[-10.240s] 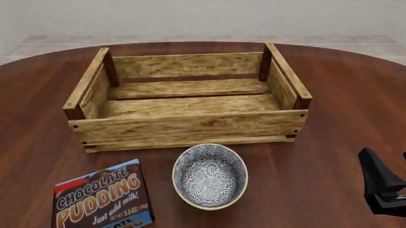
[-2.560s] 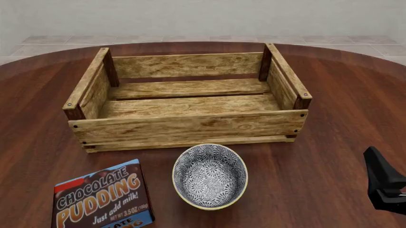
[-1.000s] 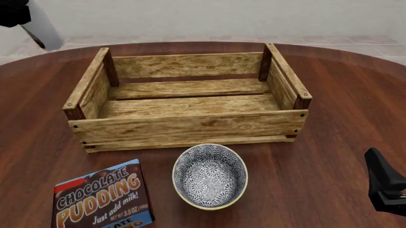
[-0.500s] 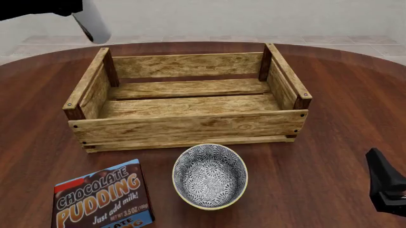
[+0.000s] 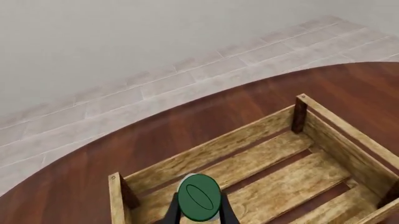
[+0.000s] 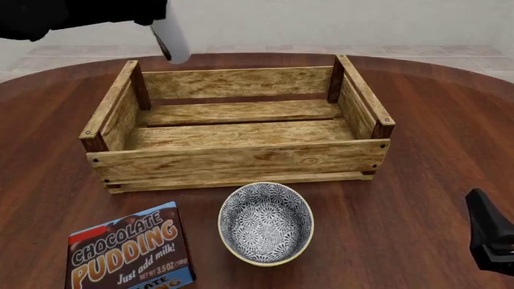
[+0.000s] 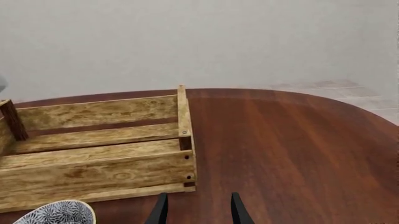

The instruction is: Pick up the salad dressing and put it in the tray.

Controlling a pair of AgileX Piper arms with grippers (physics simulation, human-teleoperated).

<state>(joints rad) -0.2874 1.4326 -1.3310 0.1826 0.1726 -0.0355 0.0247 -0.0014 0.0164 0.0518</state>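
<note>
Over the left arm's shoulder, the bottle (image 5: 199, 204) with its green cap sits clamped in the left end effector (image 5: 198, 215) above the crate (image 5: 262, 172). From the front it hangs tilted over the crate's far-left corner, bowl (image 6: 266, 223) and pudding box (image 6: 131, 250) nearer. Right end effector (image 7: 196, 211) is spread, holding nothing above the tabletop (image 7: 293, 149)

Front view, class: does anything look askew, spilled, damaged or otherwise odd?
Only the salad dressing: it hangs tilted in the air, gripped by the left tool above the tray's far left corner. Bowl and pudding box sit normally.
</note>
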